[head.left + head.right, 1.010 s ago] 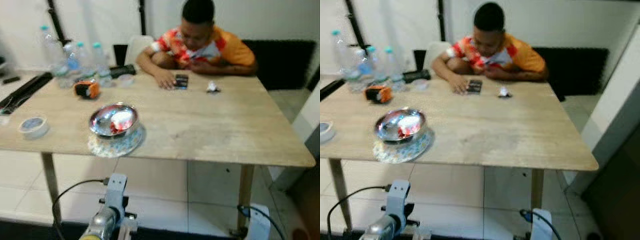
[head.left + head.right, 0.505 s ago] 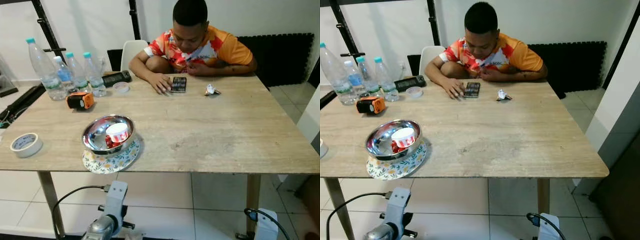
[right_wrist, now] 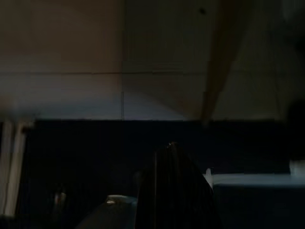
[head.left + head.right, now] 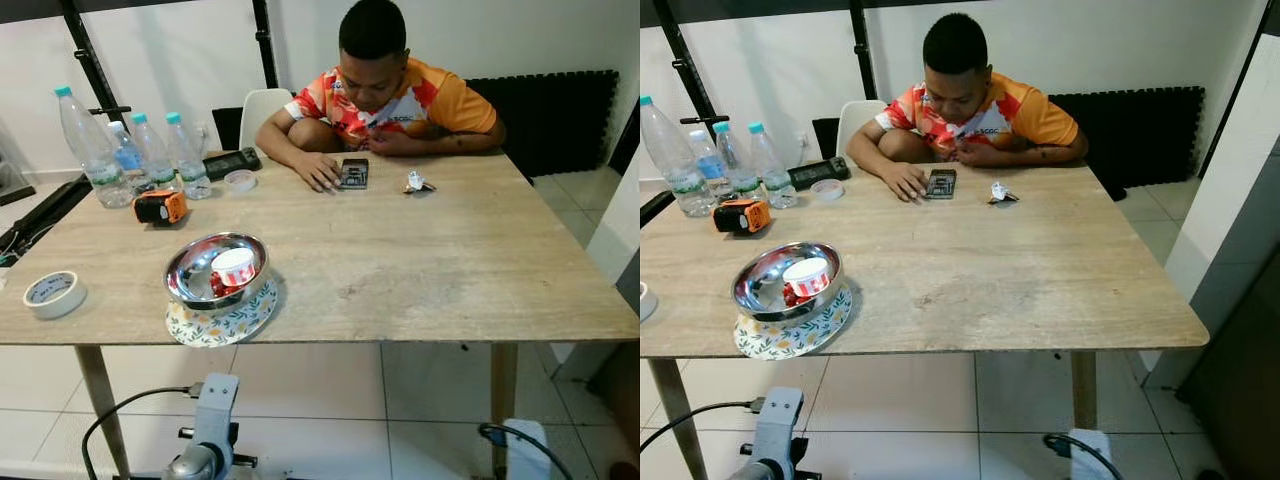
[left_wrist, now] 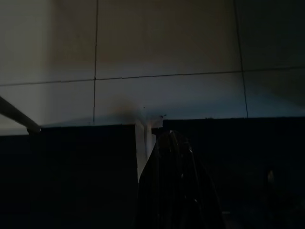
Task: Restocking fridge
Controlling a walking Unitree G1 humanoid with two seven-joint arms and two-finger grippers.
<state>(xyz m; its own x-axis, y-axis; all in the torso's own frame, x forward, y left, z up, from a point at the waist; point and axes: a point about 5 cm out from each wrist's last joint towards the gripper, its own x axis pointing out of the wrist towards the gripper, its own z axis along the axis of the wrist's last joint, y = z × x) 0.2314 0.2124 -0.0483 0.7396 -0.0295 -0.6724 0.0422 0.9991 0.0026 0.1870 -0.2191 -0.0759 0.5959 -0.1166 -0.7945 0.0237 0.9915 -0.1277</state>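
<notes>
Steel bowl [image 4: 215, 270] w/ white-lidded tub [image 4: 233, 266] on floral plate [image 4: 222, 321], desk [image 4: 420, 260] front-left edge. Both arms hang low; left tool [image 5: 174, 191], right tool [image 3: 174, 191] too dark, open/closed can't tell. Risk: bowl near edge, clumsy reach could knock it off; person [image 4: 385, 90] seated opposite.

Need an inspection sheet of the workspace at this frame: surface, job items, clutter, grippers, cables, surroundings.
Surface: wooden table, right half bare.
Job's things: metal bowl holding a small tub, on a floral plate; four water bottles at the far left.
Clutter: tape roll, orange device, phone, remote.
Grippers: left gripper and right gripper hang low over the floor, dark.
Cables: black cable by the left arm.
Surroundings: person seated opposite, white chair, tiled floor.
</notes>
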